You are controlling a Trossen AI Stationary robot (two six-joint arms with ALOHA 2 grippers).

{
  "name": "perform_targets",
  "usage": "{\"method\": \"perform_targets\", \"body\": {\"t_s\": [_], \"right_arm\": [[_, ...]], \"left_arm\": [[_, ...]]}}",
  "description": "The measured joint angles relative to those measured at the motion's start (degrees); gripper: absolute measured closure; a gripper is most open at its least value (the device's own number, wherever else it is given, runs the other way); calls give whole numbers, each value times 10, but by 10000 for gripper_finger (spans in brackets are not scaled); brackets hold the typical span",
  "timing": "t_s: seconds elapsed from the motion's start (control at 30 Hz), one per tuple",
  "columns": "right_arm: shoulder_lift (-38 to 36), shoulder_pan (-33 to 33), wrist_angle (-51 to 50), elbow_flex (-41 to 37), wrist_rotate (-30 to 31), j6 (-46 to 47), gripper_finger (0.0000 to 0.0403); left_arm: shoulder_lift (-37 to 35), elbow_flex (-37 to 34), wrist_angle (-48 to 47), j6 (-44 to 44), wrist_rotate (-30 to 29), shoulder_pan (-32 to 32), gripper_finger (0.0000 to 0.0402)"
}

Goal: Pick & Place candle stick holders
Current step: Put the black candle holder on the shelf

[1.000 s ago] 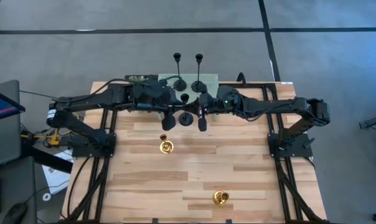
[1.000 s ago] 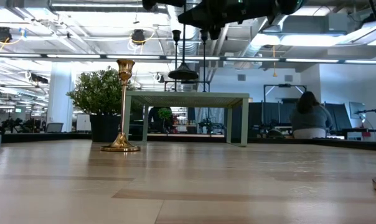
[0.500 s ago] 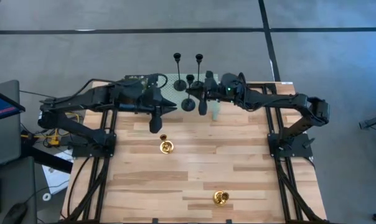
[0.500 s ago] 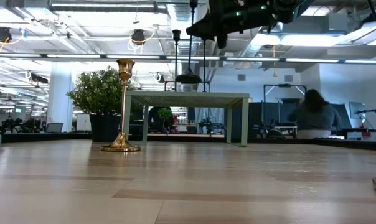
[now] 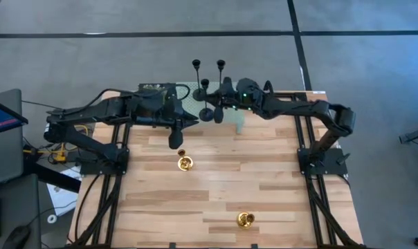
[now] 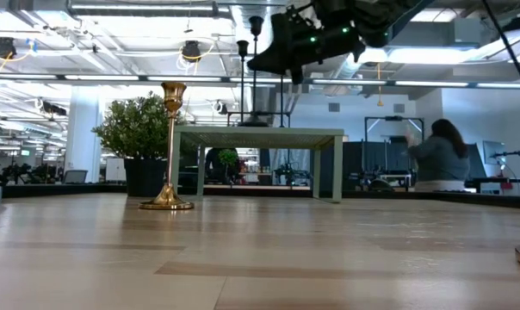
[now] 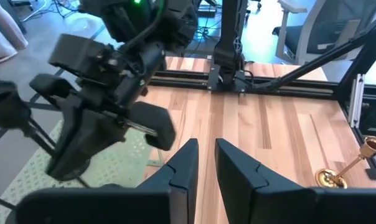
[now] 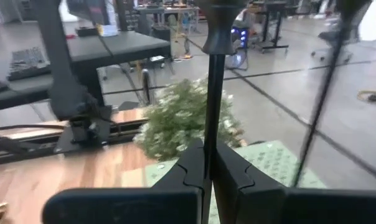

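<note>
Right tool (image 8: 208, 165) clamped on the thin stem of a black candle stick holder (image 8: 213, 68), held up over the small green stand (image 6: 258, 136) at the far side of the counter (image 5: 216, 187), with two more black holders (image 5: 196, 66) standing there near the potted plant (image 6: 140, 127). Left tool (image 7: 203, 163) a little apart and holding nothing, up over the counter just beside the stand. Two gold holders on the counter: one (image 5: 185, 162) near the left tool, another (image 5: 246, 220) near the front edge.
</note>
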Motion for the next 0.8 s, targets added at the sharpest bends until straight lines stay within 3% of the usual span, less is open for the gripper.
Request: {"method": "perform_targets", "body": {"t_s": [0.8], "right_arm": [[7, -24, -62, 35, 2, 11, 403]], "left_arm": [[-7, 0, 0, 0, 0, 0, 348]]}}
